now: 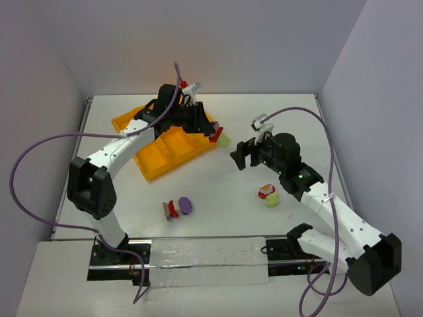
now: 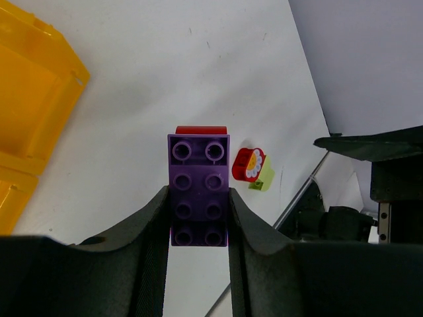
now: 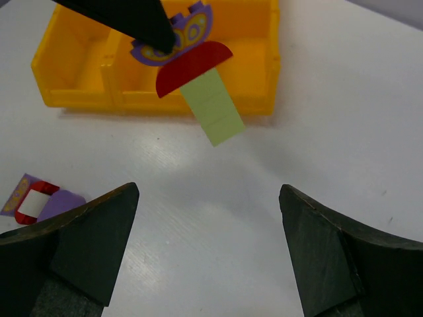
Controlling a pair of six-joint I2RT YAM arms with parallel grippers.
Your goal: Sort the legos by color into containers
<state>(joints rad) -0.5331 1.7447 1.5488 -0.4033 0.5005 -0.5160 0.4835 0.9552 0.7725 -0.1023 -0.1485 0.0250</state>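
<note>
1 mixed lego cluster (image 3: 198,72) clamped in left pincer (image 2: 198,201).

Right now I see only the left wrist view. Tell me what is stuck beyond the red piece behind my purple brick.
Observer: A yellow-green brick hangs off the red piece, past the purple brick in the left pincer.
Operator: Report the right pincer.
Observer: The right pincer stands open, facing that cluster, holding nothing.
Operator: List loose bricks outside my view.
Observer: A red-and-purple cluster lies on the table, toward its near side.
</note>
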